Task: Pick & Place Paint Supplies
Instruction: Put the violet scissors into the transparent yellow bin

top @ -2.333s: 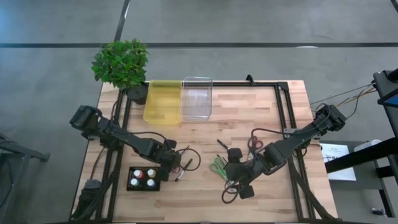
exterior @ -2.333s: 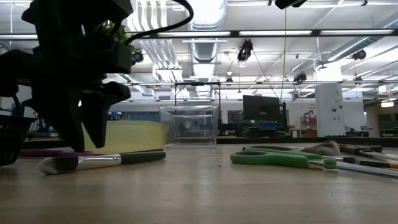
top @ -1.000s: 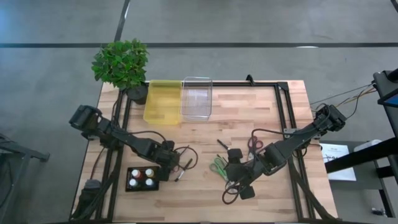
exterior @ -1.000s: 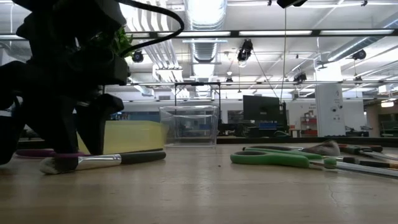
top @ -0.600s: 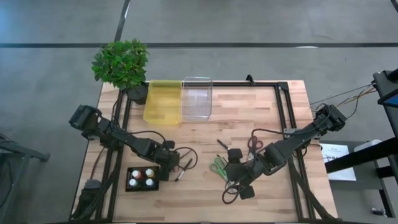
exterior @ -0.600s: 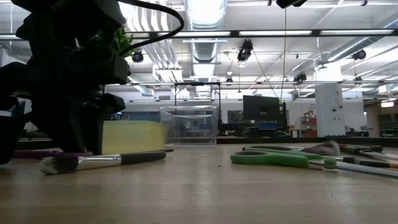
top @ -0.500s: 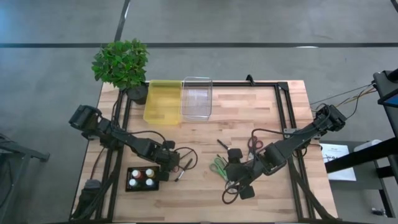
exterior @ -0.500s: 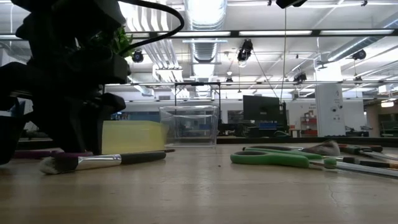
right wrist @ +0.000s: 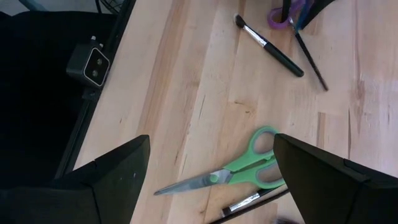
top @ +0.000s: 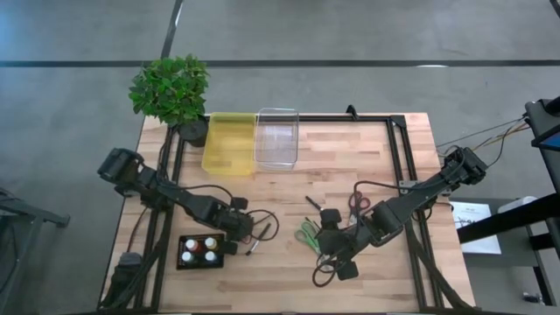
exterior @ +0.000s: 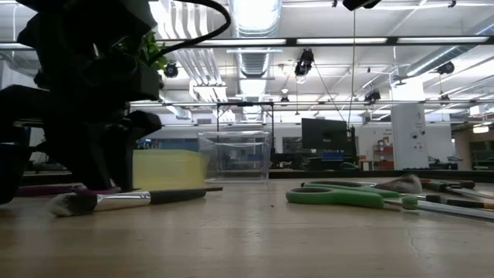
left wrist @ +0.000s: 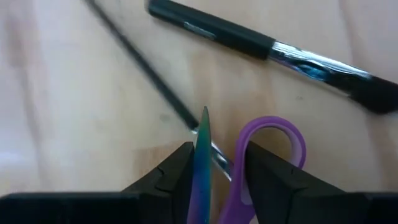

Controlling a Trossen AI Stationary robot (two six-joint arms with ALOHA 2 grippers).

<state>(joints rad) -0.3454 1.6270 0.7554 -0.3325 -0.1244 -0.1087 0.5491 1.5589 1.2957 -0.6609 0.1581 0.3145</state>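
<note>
Notes an early stage: nothing visible in yellow bin point(top: 229, 115) or clear bin point(top: 276, 111). Finds paint bottles point(top: 200, 250) in black tray point(top: 184, 262) and brushes point(left wrist: 249, 40) loose on table point(top: 350, 149). Records left gripper point(left wrist: 217, 155) pinching purple scissors point(left wrist: 273, 134), right gripper point(right wrist: 211, 140) spread above green scissors point(right wrist: 249, 165).

Standing at the far table edge: potted plant point(top: 170, 92), yellow bin point(top: 228, 143), touching clear bin point(top: 276, 137); lying nearer, green scissors point(top: 307, 234), purple scissors point(left wrist: 249, 171), red-handled scissors point(top: 354, 203).

You have a grey concrete floor point(top: 367, 35) crossed by a dark line around the pale butcher-block wooden table point(top: 350, 149). Beyond it, your low view shows white ceiling ducts point(exterior: 251, 23), strip lights point(exterior: 340, 41) and a white pillar point(exterior: 407, 147).
</note>
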